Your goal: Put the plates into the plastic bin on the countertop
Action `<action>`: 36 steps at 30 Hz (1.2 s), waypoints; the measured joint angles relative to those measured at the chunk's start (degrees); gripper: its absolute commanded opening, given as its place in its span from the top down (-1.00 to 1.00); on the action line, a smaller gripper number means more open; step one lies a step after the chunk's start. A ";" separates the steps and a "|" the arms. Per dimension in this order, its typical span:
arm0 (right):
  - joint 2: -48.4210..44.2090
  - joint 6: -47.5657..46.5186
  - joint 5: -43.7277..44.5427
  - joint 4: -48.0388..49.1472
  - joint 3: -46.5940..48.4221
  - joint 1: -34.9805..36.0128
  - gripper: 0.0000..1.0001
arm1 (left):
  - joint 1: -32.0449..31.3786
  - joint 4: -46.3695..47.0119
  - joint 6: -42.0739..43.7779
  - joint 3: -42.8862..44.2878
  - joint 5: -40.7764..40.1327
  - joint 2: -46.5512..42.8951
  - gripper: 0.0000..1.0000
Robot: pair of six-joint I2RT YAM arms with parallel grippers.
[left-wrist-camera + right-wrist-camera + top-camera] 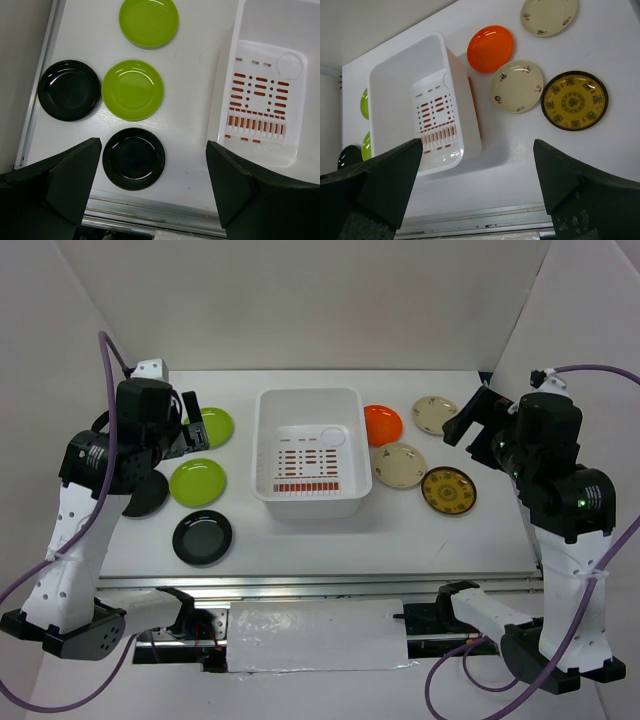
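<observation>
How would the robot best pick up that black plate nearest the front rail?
Pinch its raised rim from straight above: the near black plate lies flat, so one finger drops inside the rim, one outside. The open left gripper is on that side.

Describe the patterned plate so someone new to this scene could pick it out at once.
Find the white plastic bin in the middle of the countertop and look to its right. Of the group there, the patterned plate lies nearest the countertop's front edge. Beside the orange plate and two cream plates, it alone has a dark rim around a yellow ornamented centre.
</observation>
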 measured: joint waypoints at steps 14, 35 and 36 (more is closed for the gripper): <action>-2.71 3.19 -0.52 4.22 -8.26 -4.44 -1.00 | 0.31 0.11 0.22 0.00 1.36 -0.28 -0.99; 6.16 31.08 -13.81 50.99 -68.59 -35.26 -1.00 | 0.68 2.45 1.73 -1.01 15.78 -0.35 -0.99; 7.63 32.04 -13.81 52.06 -68.96 -35.28 -0.96 | 0.68 2.47 1.77 -0.94 15.93 -0.11 -0.99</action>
